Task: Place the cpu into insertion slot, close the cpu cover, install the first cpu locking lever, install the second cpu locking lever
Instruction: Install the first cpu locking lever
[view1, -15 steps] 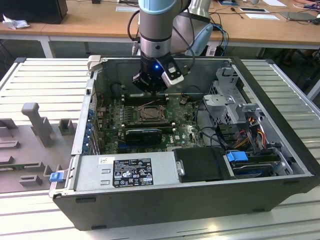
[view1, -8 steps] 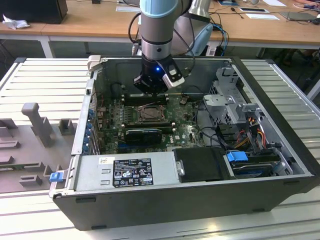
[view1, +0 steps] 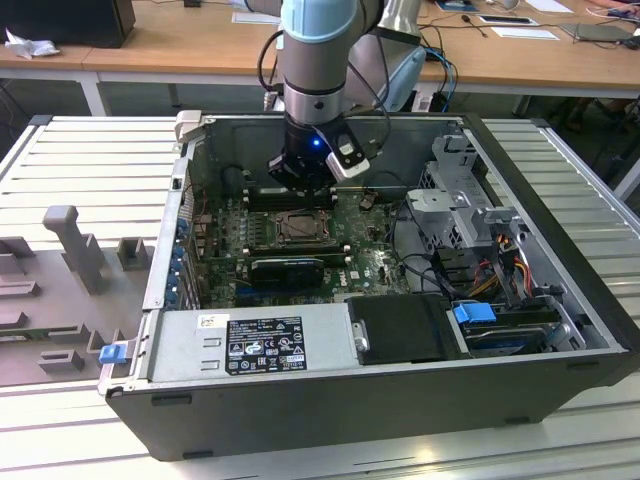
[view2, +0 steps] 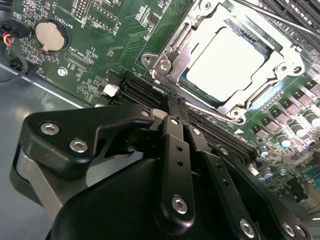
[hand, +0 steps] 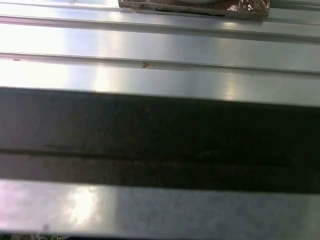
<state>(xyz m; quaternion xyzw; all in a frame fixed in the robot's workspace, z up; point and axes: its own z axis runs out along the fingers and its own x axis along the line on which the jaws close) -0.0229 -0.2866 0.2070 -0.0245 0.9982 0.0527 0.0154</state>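
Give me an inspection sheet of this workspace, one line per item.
Surface: ribbed metal bench holding an open computer case.
Job's things: cpu sits in the slot; cover lies over its edges.
Clutter: grey moulded parts on the bench, at the exterior view's left.
Gripper: gripper shut, holding nothing, hovering beside the slot.
Cables: coloured bundle inside the case at the exterior view's right; black arm cable.
Surroundings: wooden desks behind.

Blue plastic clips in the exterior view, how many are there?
2. One blue clip sticks out at the case's corner on the exterior view's left; another blue clip sits on the drive bay at the right. Others may be hidden.
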